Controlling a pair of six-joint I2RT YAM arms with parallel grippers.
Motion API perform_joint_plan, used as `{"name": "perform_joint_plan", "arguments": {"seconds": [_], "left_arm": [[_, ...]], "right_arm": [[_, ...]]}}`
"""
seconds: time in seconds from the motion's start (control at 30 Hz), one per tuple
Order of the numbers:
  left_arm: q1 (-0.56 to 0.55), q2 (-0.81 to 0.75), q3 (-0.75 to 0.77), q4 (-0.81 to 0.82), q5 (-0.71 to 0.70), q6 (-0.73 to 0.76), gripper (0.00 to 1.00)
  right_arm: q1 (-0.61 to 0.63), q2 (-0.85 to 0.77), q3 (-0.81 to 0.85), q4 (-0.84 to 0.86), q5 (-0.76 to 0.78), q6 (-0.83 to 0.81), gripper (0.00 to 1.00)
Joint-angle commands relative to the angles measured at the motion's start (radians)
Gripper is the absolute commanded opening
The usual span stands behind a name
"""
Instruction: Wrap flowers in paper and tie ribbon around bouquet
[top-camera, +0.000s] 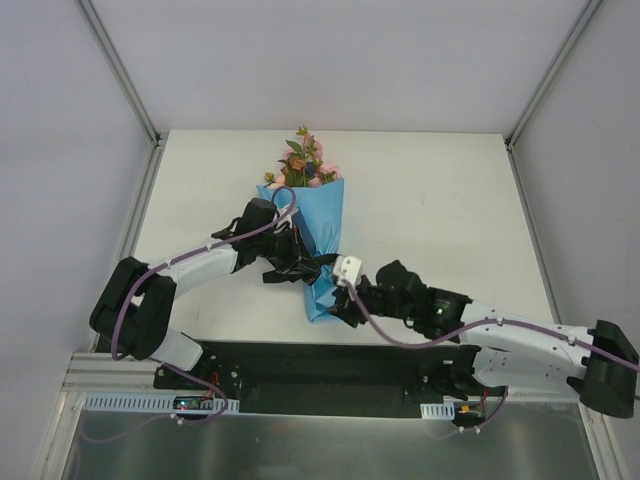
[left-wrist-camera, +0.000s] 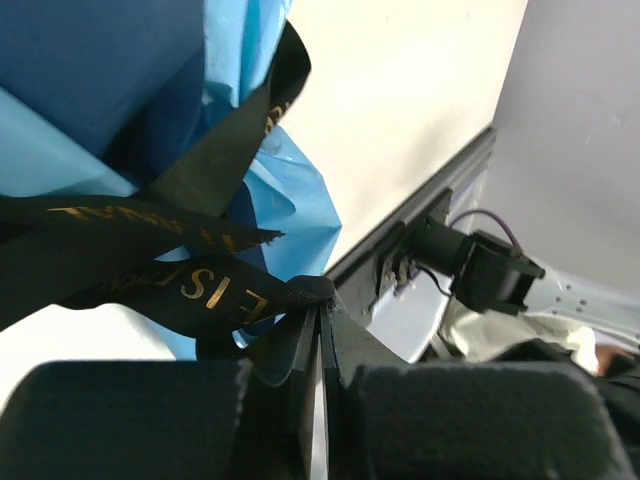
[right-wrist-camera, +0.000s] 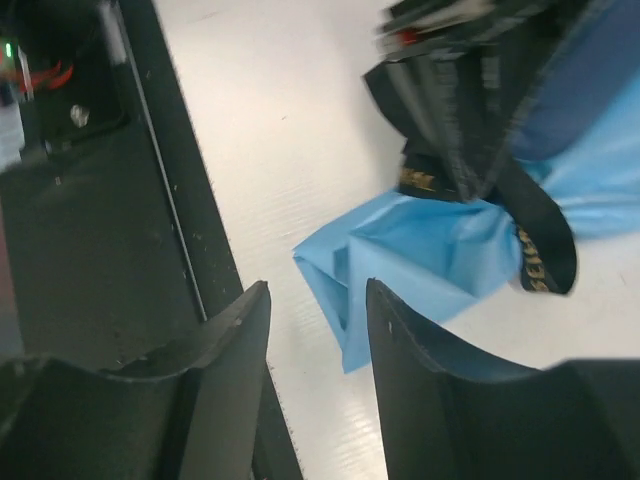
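1. Bouquet (top-camera: 312, 225) placement: it is laid flat near the middle of the white table (top-camera: 440, 200). The flowers (top-camera: 300, 165) are pointed to the far side and the narrow tail of the paper (top-camera: 318, 215) to the near edge.
2. The black ribbon (left-wrist-camera: 150, 285), printed with gold letters, is seen crossed over the narrow waist of the cone, with loose ends lying on the blue wrap.
3. The left gripper (left-wrist-camera: 322, 330) is clenched on a fold of the ribbon, at the left side of the waist.
4. The right gripper (right-wrist-camera: 318, 300) is released, its jaws apart with nothing between them. It is held just near of the paper's tail and slightly to the right.
5. The ribbon is judged floppy and slick, so it is best pinched flat on a free end close to the crossing.
6. The paper is judged thin and springy, and apt to unroll if the waist is let go.
7. The blooms are judged fragile and are better left untouched. The whole bundle looks light and may be dragged if the ribbon is pulled from one side only.
8. A purple cable (top-camera: 400, 335) is looped near each wrist and could be mistaken for ribbon or snagged. The left wrist is parked over the waist, so access from the right is narrowed. A black base plate (top-camera: 320, 365) lies just near of the tail.
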Motion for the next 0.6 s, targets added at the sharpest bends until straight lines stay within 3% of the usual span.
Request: {"name": "perform_joint_plan", "arguments": {"seconds": [0.0,0.1,0.23,0.47,0.57], "left_arm": [[0.020,0.071,0.117,-0.181,0.212,0.094,0.00],[0.030,0.091,0.148,-0.218,0.268,0.107,0.00],[0.041,0.117,0.172,-0.239,0.390,0.119,0.00],[0.078,0.111,0.208,-0.344,0.501,0.183,0.03],[0.084,0.112,0.217,-0.356,0.512,0.186,0.04]], "right_arm": [[0.133,0.040,-0.092,0.349,0.129,-0.319,0.47],[0.183,0.193,0.036,0.267,0.106,-0.422,0.54],[0.217,0.353,0.129,0.286,0.129,-0.572,0.55],[0.228,0.487,0.267,0.172,0.127,-0.733,0.55],[0.225,0.618,0.338,0.171,0.169,-0.846,0.55]]}}
